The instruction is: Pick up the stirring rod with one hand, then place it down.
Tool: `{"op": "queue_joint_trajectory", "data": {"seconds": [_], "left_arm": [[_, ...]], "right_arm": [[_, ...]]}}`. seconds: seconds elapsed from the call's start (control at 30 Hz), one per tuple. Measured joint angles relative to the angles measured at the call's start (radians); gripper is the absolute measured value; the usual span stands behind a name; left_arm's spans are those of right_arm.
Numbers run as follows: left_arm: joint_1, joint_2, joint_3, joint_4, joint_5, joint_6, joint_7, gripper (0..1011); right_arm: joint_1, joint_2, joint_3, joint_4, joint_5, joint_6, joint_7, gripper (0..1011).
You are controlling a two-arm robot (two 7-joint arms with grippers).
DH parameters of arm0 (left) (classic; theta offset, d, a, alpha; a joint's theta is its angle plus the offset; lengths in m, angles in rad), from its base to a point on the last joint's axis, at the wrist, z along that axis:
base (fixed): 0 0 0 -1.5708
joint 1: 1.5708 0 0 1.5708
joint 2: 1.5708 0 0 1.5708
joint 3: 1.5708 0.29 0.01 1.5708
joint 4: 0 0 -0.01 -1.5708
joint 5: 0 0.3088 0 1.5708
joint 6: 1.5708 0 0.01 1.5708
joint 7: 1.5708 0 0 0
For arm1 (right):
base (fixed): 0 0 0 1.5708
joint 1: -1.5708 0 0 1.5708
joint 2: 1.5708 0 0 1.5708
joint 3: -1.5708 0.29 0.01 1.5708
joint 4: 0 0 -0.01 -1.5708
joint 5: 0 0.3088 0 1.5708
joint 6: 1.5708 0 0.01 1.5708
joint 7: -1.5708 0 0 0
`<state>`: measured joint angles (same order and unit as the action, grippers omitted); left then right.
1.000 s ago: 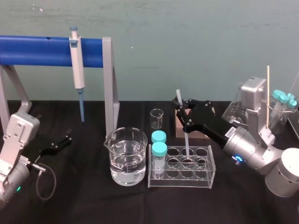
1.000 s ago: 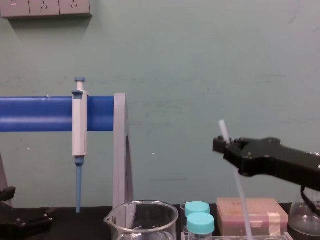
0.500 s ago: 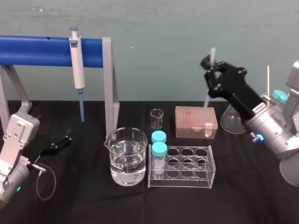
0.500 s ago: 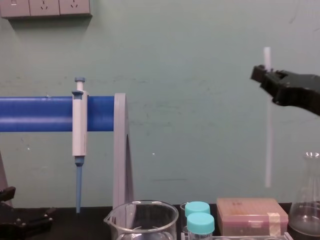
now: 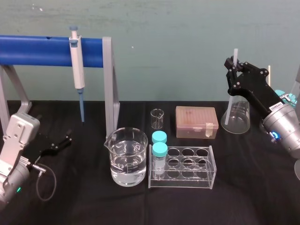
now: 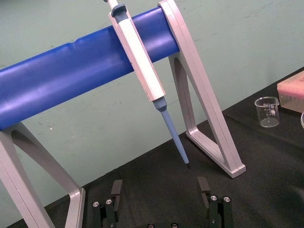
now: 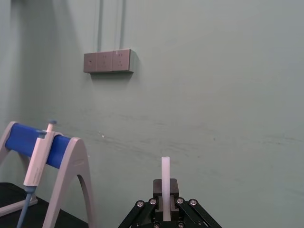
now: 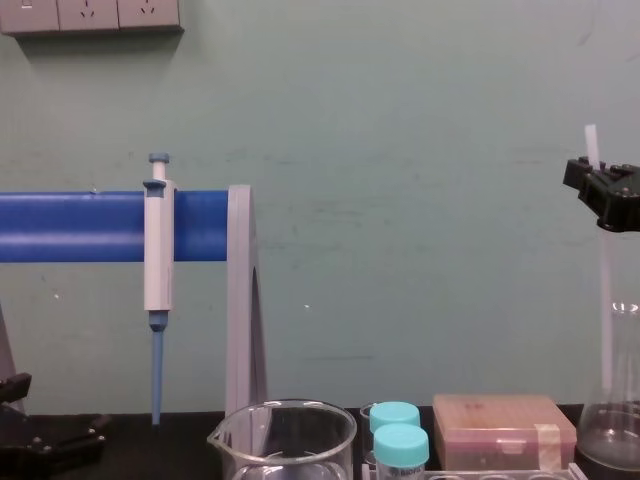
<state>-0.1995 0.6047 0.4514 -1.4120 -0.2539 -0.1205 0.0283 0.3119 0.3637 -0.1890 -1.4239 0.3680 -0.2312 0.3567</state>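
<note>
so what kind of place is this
Probably a lab bench: a pipette hangs on a blue stand, a beaker of liquid stands by a tube rack, the right gripper holds a stirring rod; the left gripper lies parked.

This is a laboratory bench. On the black surface [image 5: 84, 206] stands a glass beaker [image 5: 125, 159] part-filled with clear liquid, with a smaller empty beaker [image 5: 157, 119] behind it. Beside them is a clear plastic tube rack [image 5: 187, 171] holding two tubes with teal caps [image 5: 160, 149]. Behind the rack lies a lidded pinkish box [image 5: 197, 122], and a conical flask [image 5: 236, 117] stands further right. A pipette [image 5: 77, 65] with a blue tip hangs from a blue-barred stand [image 5: 37, 50]. A thin stirring rod [image 5: 235, 53] rises above the flask. Behind it all is a plain green wall [image 8: 400, 150] with a row of sockets [image 8: 90, 14].
</note>
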Motion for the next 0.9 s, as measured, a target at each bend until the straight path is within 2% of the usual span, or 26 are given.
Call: {"op": "queue_joint_trajectory", "data": {"seconds": [0.47, 0.9], "left_arm": [[0.0, 0.0, 0.0, 0.0, 0.0, 0.0, 0.0, 1000], [0.0, 0.0, 0.0, 0.0, 0.0, 0.0, 0.0, 1000]], "right_arm": [[-0.004, -0.021, 0.018, 0.0, -0.013, 0.009, 0.027, 71], [-0.015, -0.02, 0.021, -0.015, 0.006, 0.024, 0.059, 71]]}}
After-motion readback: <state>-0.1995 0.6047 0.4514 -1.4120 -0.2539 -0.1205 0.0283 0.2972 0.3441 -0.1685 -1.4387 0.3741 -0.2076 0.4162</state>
